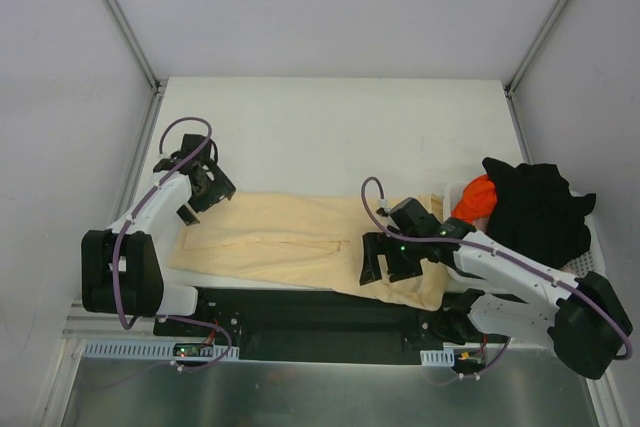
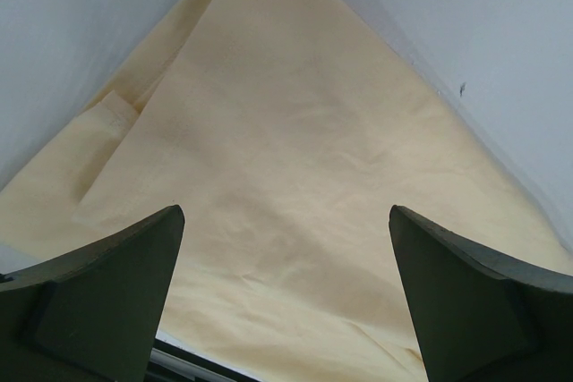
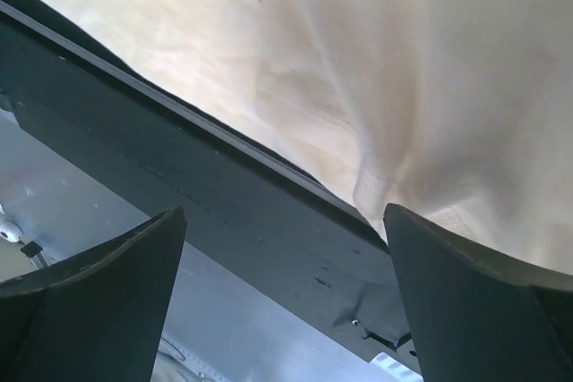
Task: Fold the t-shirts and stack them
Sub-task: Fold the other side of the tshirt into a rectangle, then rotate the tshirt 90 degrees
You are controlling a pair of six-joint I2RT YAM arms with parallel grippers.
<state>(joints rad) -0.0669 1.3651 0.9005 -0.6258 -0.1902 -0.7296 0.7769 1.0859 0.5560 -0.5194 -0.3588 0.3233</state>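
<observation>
A pale peach-yellow t-shirt lies folded lengthwise across the near part of the table. It fills the left wrist view and the top of the right wrist view. My left gripper is open and empty above the shirt's left end. My right gripper is open and empty above the shirt's near right edge, which hangs over the black strip. A black shirt and an orange shirt are piled at the right.
A white lattice basket holds the pile of shirts at the right. A black strip runs along the table's near edge. White walls close in the table on the left, back and right.
</observation>
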